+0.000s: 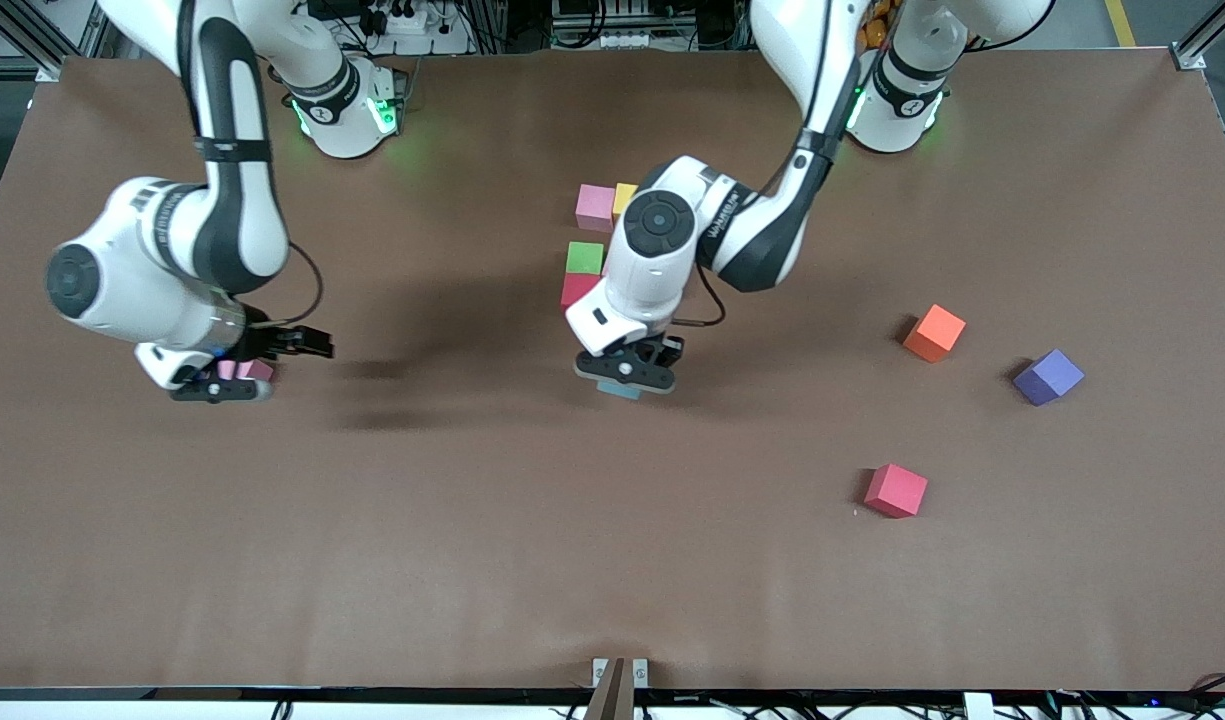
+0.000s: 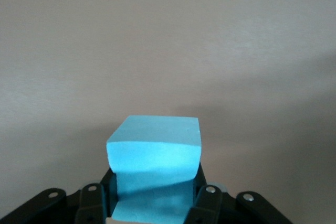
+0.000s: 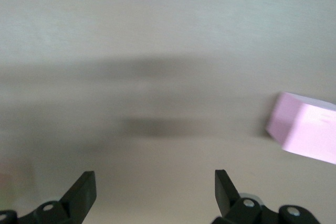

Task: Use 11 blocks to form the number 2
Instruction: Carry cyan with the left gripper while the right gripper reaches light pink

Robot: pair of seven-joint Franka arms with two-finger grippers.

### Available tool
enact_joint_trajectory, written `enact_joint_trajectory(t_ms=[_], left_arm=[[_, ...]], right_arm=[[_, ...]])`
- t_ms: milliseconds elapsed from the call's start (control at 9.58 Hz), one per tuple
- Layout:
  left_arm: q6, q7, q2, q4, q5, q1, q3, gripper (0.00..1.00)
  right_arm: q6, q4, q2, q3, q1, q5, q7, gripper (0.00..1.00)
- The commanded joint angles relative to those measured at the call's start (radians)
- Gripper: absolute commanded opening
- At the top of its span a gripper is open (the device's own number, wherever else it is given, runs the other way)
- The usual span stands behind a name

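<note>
My left gripper (image 1: 627, 383) is shut on a light blue block (image 2: 155, 148), well above the table beside a red block (image 1: 575, 289). A green block (image 1: 585, 257) lies next to that red one, and a pink block (image 1: 594, 206) and a yellow block (image 1: 624, 197) lie side by side nearer the robots' bases. The left arm hides the rest of this group. My right gripper (image 3: 155, 187) is open with nothing between its fingers. A pink block (image 3: 307, 132) lies just off to one side of it. An orange block (image 1: 934, 332) and another red block (image 1: 895, 490) lie loose toward the left arm's end.
A purple cube (image 1: 1048, 377) sits toward the left arm's end of the table, beside the orange block. The brown table (image 1: 472, 550) stretches bare toward the front camera. My right gripper (image 1: 222, 386) hangs well above the table toward the right arm's end.
</note>
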Motion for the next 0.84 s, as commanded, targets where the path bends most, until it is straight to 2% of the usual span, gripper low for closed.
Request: enact_joint_trajectory(t_ms=[0, 104, 313, 418, 731], left_arm=[[-0.027, -0.007, 0.068, 0.061, -0.052, -0.077, 0.063, 0.0], [-0.029, -0.015, 0.097, 0.086, -0.061, -0.095, 0.067, 0.0], [-0.029, -0.027, 0.14, 0.106, -0.159, -0.155, 0.138, 0.0], [-0.029, -0.027, 0.154, 0.108, -0.167, -0.163, 0.141, 0.0], [-0.058, -0.032, 0.184, 0.115, -0.245, -0.183, 0.164, 0.0]], right_arm=[[-0.017, -0.012, -0.007, -0.08, -0.043, -0.033, -0.139, 1.0], [-0.008, -0.012, 0.004, -0.081, -0.1, -0.051, -0.186, 1.0], [0.068, -0.044, 0.027, -0.071, -0.186, -0.061, -0.2, 1.0], [0.142, -0.083, 0.036, -0.036, -0.224, -0.047, -0.195, 1.0], [0.182, -0.081, 0.062, 0.218, -0.466, 0.052, -0.186, 1.0]])
